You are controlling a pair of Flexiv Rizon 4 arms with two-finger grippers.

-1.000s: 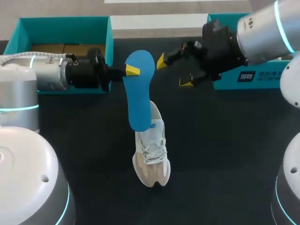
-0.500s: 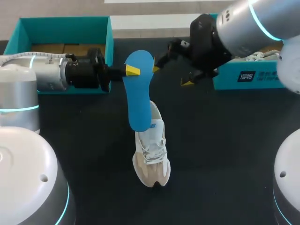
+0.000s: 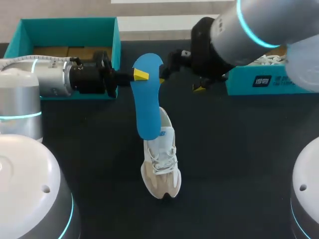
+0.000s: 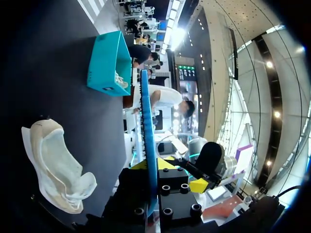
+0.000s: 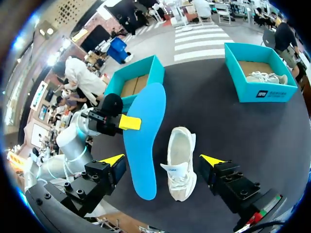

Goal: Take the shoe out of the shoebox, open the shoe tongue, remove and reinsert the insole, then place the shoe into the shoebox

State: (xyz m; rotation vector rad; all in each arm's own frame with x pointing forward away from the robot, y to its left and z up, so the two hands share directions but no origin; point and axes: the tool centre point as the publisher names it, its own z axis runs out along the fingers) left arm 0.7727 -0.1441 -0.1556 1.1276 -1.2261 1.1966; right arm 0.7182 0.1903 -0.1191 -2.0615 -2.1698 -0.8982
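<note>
On a dark table (image 3: 239, 149), one teal box (image 3: 70, 25) far left, a second box (image 3: 289, 84) far right. At the centre, toe toward the near edge, a pale shoe (image 3: 160, 159), out of both boxes and lying flat. Above it, a blue insole (image 3: 147, 94), pinched at its far end by the left gripper (image 3: 141, 74), fingers clamped on it from both sides.

No shift there over the last second: same hold, same tilt, same spot for the shoe.

Changed only on the right. Turned nearly on the spot, and now the right gripper (image 3: 180, 83) just beside the insole's far end, fingers wide apart, one yellow tip at the blue edge. Touching or not: cannot tell from above. Judged from that: insole out, reinsertion not yet done, probably a second grip or a handover being set up first.

From overhead, insole's near end overlapping the shoe's heel, as if resting in it. From the right wrist, instead, insole and shoe side by side with table between them, both ahead of the spread fingers, nothing gripped; also another shoe (image 5: 262, 76) inside the far right box. From the left wrist, insole edge-on, a thin blue line running out from between the fingers, confirming the clamp.
</note>
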